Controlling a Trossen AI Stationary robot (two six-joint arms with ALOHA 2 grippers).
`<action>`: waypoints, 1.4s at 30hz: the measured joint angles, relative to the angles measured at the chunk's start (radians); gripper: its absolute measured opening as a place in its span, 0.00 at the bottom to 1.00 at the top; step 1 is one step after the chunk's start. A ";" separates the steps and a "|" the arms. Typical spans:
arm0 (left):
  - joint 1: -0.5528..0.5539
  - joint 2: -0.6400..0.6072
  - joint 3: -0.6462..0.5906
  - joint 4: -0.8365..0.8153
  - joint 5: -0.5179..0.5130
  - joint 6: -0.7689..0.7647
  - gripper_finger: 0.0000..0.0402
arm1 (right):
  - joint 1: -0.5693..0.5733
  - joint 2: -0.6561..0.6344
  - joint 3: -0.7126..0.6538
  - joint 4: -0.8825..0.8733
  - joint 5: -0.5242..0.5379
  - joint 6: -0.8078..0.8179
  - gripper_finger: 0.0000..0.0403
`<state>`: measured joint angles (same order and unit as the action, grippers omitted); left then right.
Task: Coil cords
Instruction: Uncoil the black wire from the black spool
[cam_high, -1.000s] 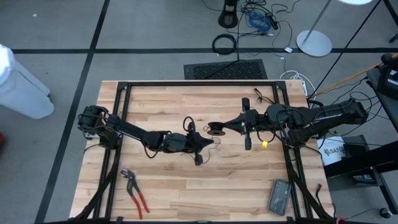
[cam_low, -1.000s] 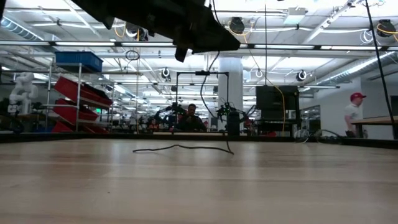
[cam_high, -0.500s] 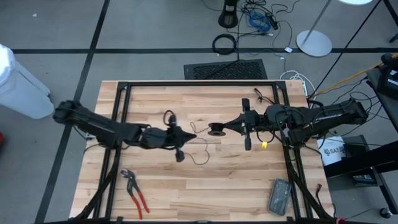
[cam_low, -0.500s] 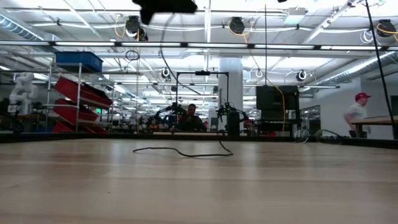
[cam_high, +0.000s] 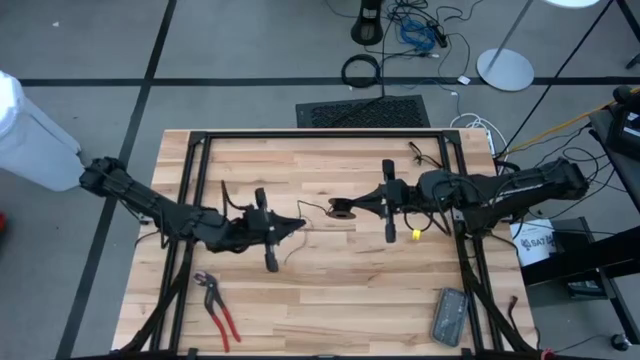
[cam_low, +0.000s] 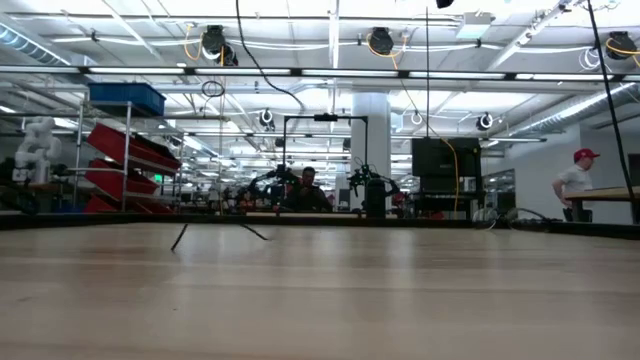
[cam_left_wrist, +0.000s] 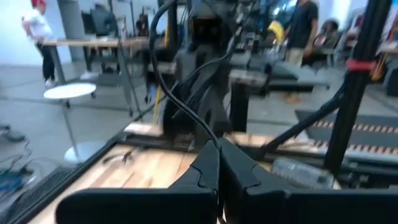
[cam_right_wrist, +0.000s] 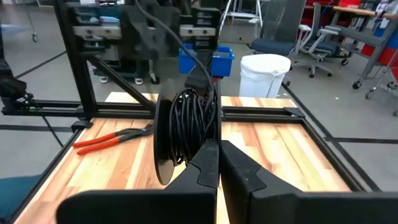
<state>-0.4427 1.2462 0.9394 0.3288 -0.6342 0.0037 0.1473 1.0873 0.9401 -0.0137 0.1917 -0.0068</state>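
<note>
Left tool (cam_high: 299, 222) has drawn the cord (cam_high: 318, 208) farther left.

The surface (cam_high: 330, 290) is pale, striped wood planks framed in black. The cord (cam_right_wrist: 189, 124) is black, the pliers (cam_high: 217, 305) red-handled, the bucket (cam_right_wrist: 266, 74) white, and the bin (cam_right_wrist: 214, 62) blue.

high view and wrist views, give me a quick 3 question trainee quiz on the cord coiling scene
1. True or false: the right tool is shut on the cord spool.
2. Which thing lies nearest the table's left front corner? A. pliers B. grey box C. floor mat
3. Fill in: the left tool pinches a thin black ____.

Key: 1 true; 2 A; 3 cord
</note>
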 joint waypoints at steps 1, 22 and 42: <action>-0.007 0.009 0.000 0.023 0.000 0.009 0.00 | -0.003 0.011 0.000 0.017 0.000 -0.005 0.00; 0.034 0.338 0.128 0.292 0.313 0.056 0.00 | -0.016 0.116 0.000 0.169 0.131 -0.019 0.00; 0.111 0.618 0.328 0.120 0.524 -0.046 0.00 | -0.015 0.110 0.000 0.170 0.151 -0.043 0.00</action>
<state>-0.3315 1.8638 1.2675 0.4491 -0.1103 -0.0422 0.1324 1.1970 0.9401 0.1559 0.3431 -0.0502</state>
